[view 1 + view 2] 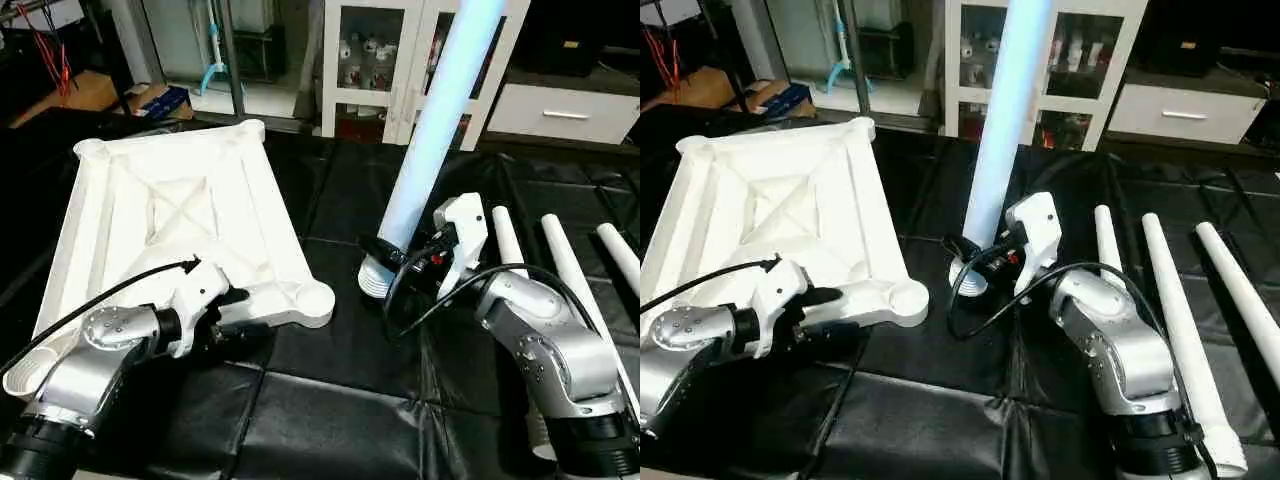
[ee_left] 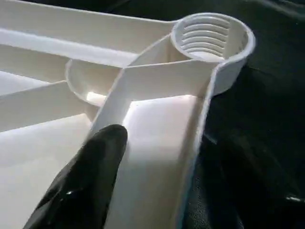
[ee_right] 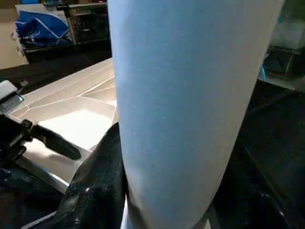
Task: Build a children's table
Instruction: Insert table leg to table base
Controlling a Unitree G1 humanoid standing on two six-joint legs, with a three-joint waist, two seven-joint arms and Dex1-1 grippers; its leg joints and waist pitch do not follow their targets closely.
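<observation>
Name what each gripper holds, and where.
Right gripper: a table leg, near its threaded base. Left gripper: straddling the tabletop edge; a hold cannot be told.

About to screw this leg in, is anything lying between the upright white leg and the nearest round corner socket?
Nothing visible: only bare black mat separates the white tapered leg, held by the right gripper, from the threaded socket.

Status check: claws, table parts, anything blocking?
Right claw shut on upright leg, threaded end down above mat. Left claw at table top edge, near open corner socket. Three legs lie beside right arm. No obstruction.
</observation>
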